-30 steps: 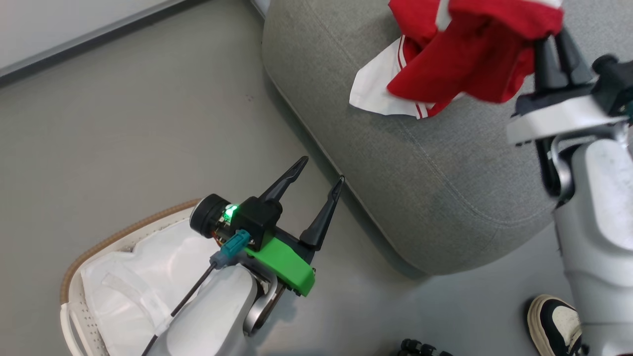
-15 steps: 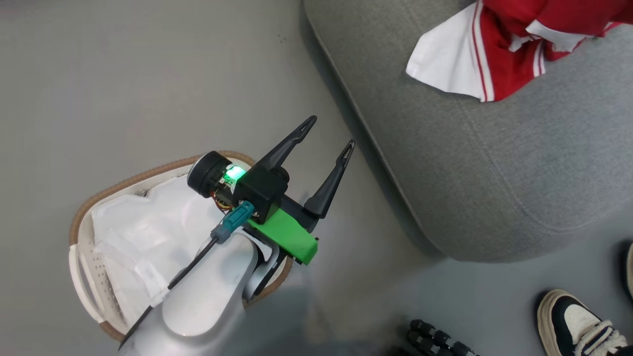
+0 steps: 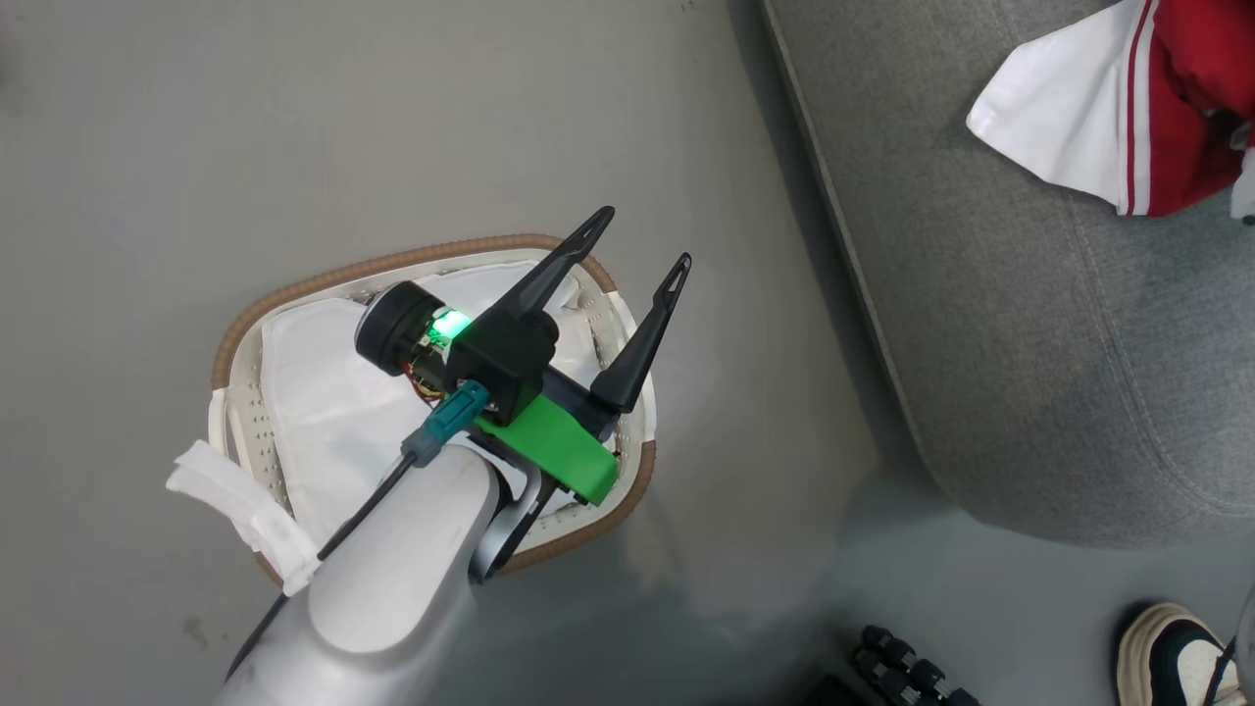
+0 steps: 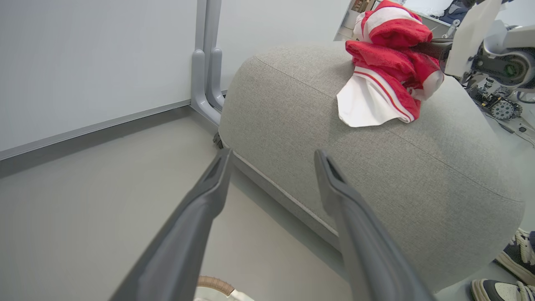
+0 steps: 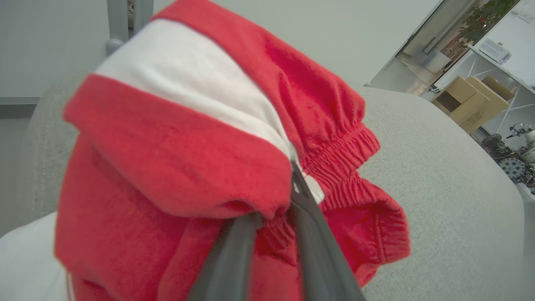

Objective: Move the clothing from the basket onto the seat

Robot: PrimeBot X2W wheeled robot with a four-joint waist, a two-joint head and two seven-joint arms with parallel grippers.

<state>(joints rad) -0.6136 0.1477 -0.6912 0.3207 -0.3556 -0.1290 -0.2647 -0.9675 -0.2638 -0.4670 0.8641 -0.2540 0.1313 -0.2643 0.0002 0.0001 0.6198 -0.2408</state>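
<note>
Head view gives me the grey woven seat [image 3: 1029, 343] from one to four o'clock, its rounded edge apart from the oval perforated basket [image 3: 392, 263] at centre, open floor [image 3: 294, 118] between. Soft red-and-white clothing [image 3: 1191, 118] lies on the seat at two o'clock. My left gripper [image 3: 642, 235] hovers over the basket, jaws apart; my right gripper [image 5: 273, 209] is opening to release the clothing.
</note>
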